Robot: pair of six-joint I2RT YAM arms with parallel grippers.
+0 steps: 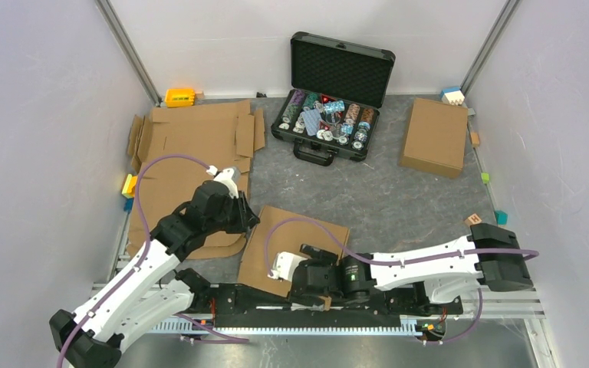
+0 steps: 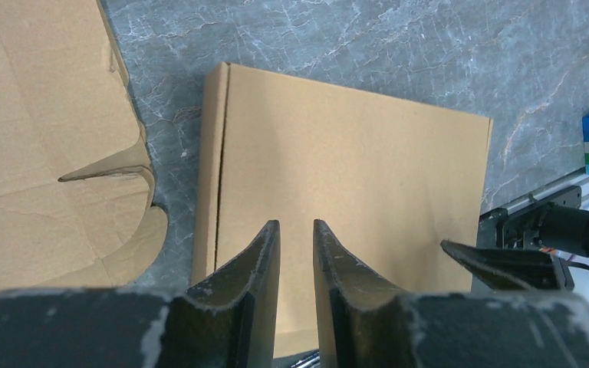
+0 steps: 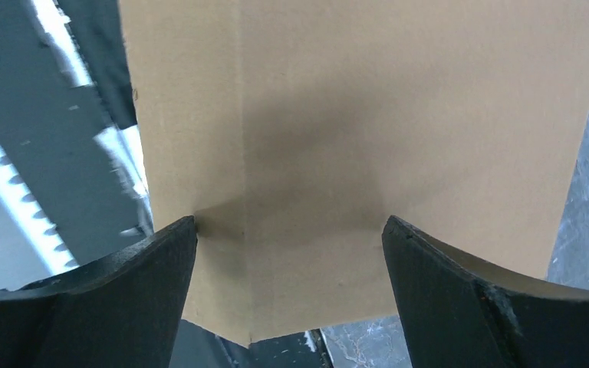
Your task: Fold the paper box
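The paper box [image 1: 307, 238] lies folded shut and flat on the table just in front of the arm bases. It fills the middle of the left wrist view [image 2: 353, 153] and most of the right wrist view [image 3: 368, 115]. My left gripper [image 1: 251, 221] hovers at the box's left edge; in its own view [image 2: 297, 224] the fingers stand a narrow gap apart with nothing between them. My right gripper [image 1: 278, 270] is open wide over the box's near right corner [image 3: 290, 222], its fingers either side of the corner, holding nothing.
Flat unfolded cardboard sheets [image 1: 192, 149] lie at the left. An open black case [image 1: 330, 107] with colourful chips stands at the back. Another folded brown box [image 1: 435, 136] lies at the back right. Small toy blocks [image 1: 179, 96] sit along the walls. The arms' base rail [image 1: 314, 303] runs along the near edge.
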